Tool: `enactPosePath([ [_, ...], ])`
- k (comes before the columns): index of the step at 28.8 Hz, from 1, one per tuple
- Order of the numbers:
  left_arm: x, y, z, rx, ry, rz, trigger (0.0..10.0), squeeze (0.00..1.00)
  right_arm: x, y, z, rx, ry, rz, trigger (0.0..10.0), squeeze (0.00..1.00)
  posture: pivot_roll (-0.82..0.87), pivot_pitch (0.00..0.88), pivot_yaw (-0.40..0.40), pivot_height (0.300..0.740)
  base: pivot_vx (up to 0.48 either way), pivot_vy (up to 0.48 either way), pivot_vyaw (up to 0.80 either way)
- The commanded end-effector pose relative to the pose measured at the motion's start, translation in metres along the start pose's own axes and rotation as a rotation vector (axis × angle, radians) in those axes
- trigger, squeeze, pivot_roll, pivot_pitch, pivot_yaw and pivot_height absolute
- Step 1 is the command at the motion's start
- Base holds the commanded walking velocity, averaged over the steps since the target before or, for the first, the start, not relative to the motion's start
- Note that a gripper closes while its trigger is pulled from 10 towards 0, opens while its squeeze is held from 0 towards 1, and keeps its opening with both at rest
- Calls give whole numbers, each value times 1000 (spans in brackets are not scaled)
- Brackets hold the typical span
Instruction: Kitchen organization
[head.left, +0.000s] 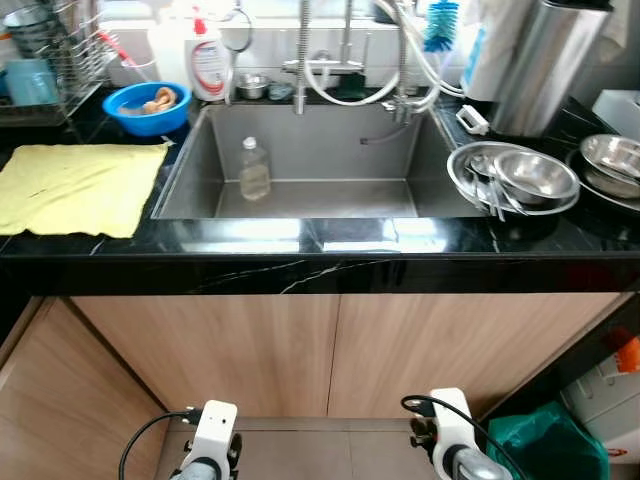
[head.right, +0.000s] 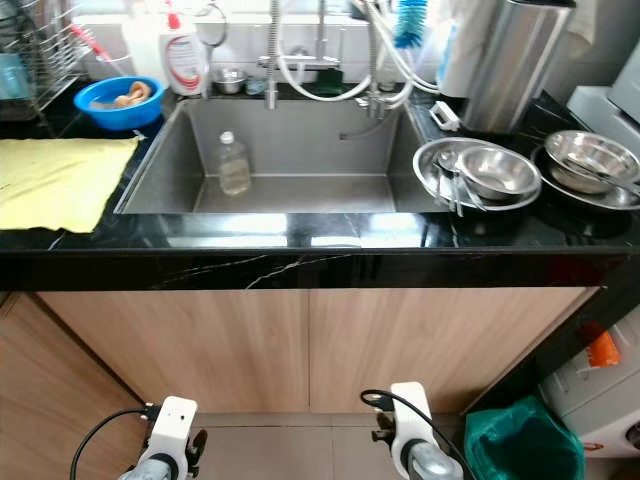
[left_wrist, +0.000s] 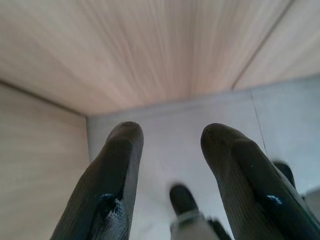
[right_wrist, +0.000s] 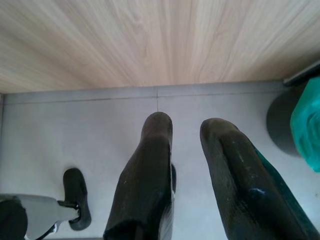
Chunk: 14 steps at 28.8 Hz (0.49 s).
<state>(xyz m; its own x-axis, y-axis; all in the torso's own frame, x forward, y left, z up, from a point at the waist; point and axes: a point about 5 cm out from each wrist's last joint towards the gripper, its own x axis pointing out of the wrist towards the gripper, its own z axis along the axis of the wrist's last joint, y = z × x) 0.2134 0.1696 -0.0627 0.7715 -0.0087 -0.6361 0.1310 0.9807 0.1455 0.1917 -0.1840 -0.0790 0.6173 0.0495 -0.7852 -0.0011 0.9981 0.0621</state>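
- Kitchen clutter sits up on the black countertop (head.left: 330, 268) and in the sink (head.left: 300, 165); neither gripper is near any of it.
- Left gripper (left_wrist: 170, 165) hangs low by the cabinet doors (head.left: 330, 350), fingers parted to a moderate gap and holding nothing, pointed at the grey floor.
- Right gripper (right_wrist: 187, 165) hangs the same way, fingers a narrower gap apart and empty, with a green bag (head.left: 545, 440) just off at its 3 o'clock.
- From where the robot stands, the clear bottle (head.left: 254, 170) stands upright on the sink floor at about 12 o'clock, slightly left of centre.
- Steel bowls (head.left: 535, 175) nest on a round tray at about 2 o'clock, with loose utensils lying across the near rim; another bowl (head.left: 612, 155) sits further right.
- At 10 o'clock a yellow cloth (head.left: 75, 185) lies flat on the counter; beyond it a blue bowl (head.left: 147, 107) holds something pale, with a detergent bottle (head.left: 208, 60) beside it.
- My guess is that the bottle is the sensible first pick. I would raise the left arm clear of the counter edge before reaching in, come down over the neck, and close only once the fingers straddle it.
- Light plastic tips easily, so approach squarely rather than nudging it from one side.
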Motion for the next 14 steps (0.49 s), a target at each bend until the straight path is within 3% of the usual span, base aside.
enactPosePath([
  [1, 4, 14, 13, -44, -41, 68, 10000, 0, 2, 4, 11, -34, -32, 20, 10000, 0, -172, 0, -22, 732, 0, 0, 0],
  [5, 9, 27, 29, -145, -75, 137, 10000, 0, 5, 10, 27, -106, -75, 31, 10000, 0, -205, 0, -53, 732, 0, 0, 0],
  [14, 8, 37, 41, -144, -163, 153, 10000, 0, 7, 19, 44, -79, -169, 41, 10000, 0, -166, 0, -14, 732, 0, 0, 0],
])
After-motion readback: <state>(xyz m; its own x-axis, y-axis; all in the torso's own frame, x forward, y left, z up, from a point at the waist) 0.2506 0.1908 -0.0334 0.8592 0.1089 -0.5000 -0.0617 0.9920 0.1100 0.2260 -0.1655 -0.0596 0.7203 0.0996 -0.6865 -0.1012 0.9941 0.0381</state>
